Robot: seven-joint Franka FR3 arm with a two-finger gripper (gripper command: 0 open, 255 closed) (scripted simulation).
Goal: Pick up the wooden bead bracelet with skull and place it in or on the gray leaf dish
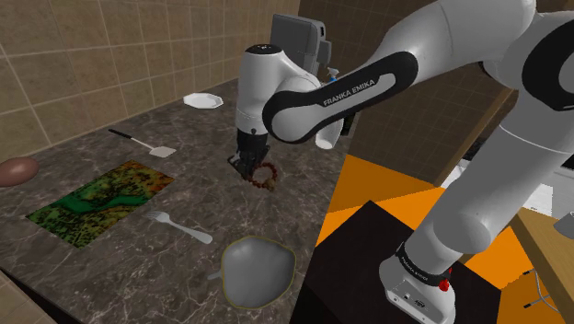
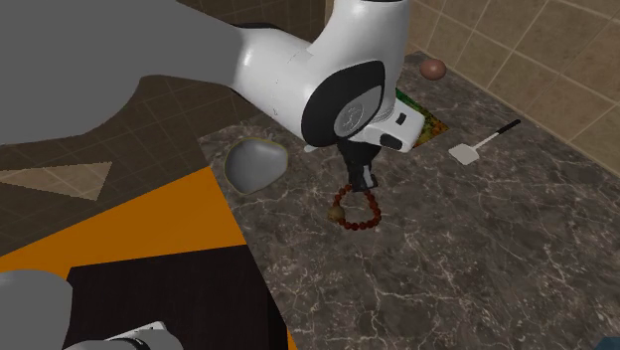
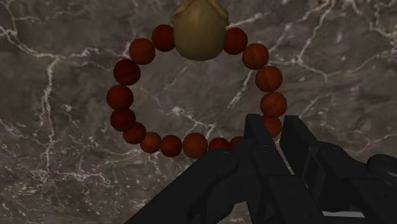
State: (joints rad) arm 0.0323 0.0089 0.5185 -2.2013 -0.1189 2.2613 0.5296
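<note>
The bracelet (image 1: pixel 266 174) of red-brown beads with a tan skull bead (image 3: pixel 200 32) lies on the dark marble counter (image 1: pixel 184 184), near its edge towards the stand. My gripper (image 3: pixel 281 127) points down at the ring's rim opposite the skull. Its fingers stand close together, clasping the bead strand. In the second exterior view the gripper (image 2: pixel 364 185) touches the bracelet (image 2: pixel 356 210), which rests on the counter. The gray leaf dish (image 1: pixel 258 269) sits at the counter's near corner, a short way from the bracelet; it also appears as a gray shape (image 2: pixel 256 162) beside the arm.
A fork (image 1: pixel 179 225) lies between the dish and a green-brown mat (image 1: pixel 101 202). A spatula (image 1: pixel 147 143), a white plate (image 1: pixel 202 100) and a brown oval object (image 1: pixel 17 169) lie farther off. The black stand (image 1: pixel 386 267) and orange floor border the counter.
</note>
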